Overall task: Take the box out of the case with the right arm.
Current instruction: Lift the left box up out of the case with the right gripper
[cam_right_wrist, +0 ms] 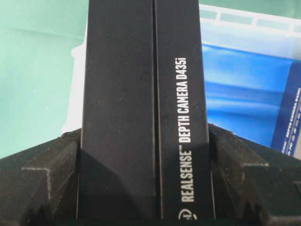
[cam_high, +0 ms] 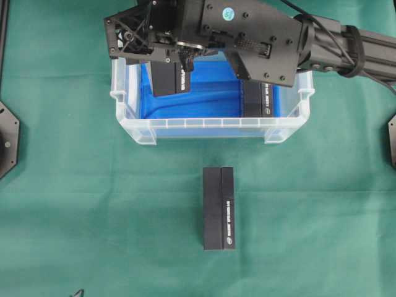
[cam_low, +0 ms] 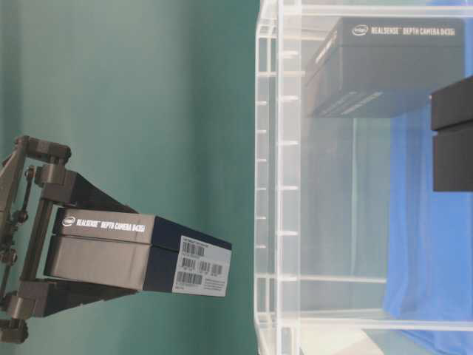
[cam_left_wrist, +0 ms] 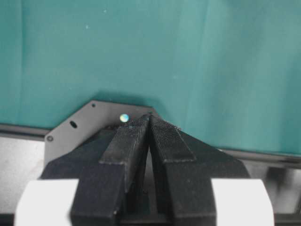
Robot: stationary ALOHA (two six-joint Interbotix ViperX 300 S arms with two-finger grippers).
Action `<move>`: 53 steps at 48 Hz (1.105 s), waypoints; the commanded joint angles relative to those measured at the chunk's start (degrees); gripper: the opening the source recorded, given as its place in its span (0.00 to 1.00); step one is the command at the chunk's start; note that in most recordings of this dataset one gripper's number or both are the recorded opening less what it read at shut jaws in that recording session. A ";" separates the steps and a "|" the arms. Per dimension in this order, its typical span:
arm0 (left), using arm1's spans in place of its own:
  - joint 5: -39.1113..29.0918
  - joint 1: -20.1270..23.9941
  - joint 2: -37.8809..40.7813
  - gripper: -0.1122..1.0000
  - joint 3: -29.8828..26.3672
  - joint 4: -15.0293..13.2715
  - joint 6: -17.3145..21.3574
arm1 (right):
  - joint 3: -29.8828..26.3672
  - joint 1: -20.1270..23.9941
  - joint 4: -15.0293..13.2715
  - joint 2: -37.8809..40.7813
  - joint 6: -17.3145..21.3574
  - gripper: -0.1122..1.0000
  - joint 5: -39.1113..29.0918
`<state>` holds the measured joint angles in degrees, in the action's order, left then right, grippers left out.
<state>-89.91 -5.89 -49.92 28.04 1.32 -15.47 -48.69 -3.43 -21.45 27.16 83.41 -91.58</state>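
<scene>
The right hand [cam_right_wrist: 146,207] clamps the box [cam_right_wrist: 143,108] across its narrow sides, above the case's [cam_high: 210,129] eleven-o'clock corner; rigid, smooth cardboard, probably light, slippery.

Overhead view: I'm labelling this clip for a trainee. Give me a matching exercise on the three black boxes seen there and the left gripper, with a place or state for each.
Things:
1. left box
2. right box
3. front box
4. left gripper

Places or states:
a. lies on the green cloth
b. shut, empty
c. rests inside the case
d. clamped in the right gripper

Pairs: 1-d, 2-c, 3-a, 4-b
</scene>
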 commanded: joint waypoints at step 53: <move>0.26 -0.18 0.18 0.10 -0.62 0.09 -0.09 | -1.76 0.18 -2.20 -3.87 -0.18 0.71 0.09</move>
<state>-89.91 -5.89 -49.92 28.04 1.32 -15.56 -48.69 -3.43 -23.12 27.16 83.32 -91.67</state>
